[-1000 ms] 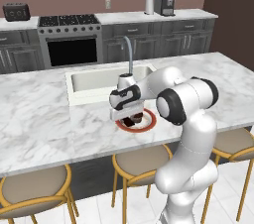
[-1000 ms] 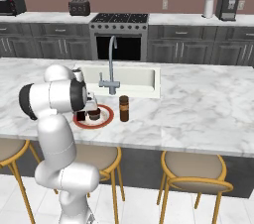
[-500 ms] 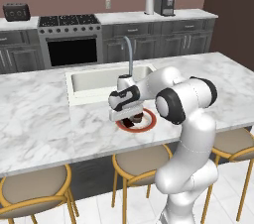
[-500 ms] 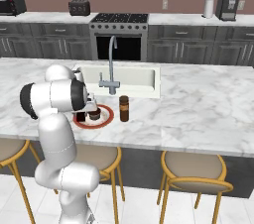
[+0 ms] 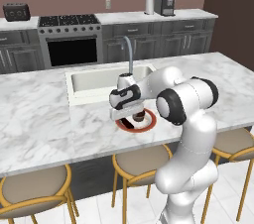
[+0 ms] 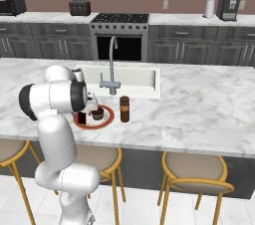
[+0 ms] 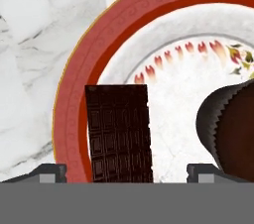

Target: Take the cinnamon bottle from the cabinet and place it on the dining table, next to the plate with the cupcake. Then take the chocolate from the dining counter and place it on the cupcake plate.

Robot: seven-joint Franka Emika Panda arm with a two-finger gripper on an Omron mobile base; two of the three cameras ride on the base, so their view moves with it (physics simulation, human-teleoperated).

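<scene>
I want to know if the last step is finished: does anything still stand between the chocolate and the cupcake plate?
Nothing visible does. The chocolate already lies on the plate, beside the cupcake, with the open gripper straddling it. The cinnamon bottle stands next to the plate.

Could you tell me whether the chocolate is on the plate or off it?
On it. In the hand view the chocolate lies flat on the plate, beside the cupcake.
</scene>
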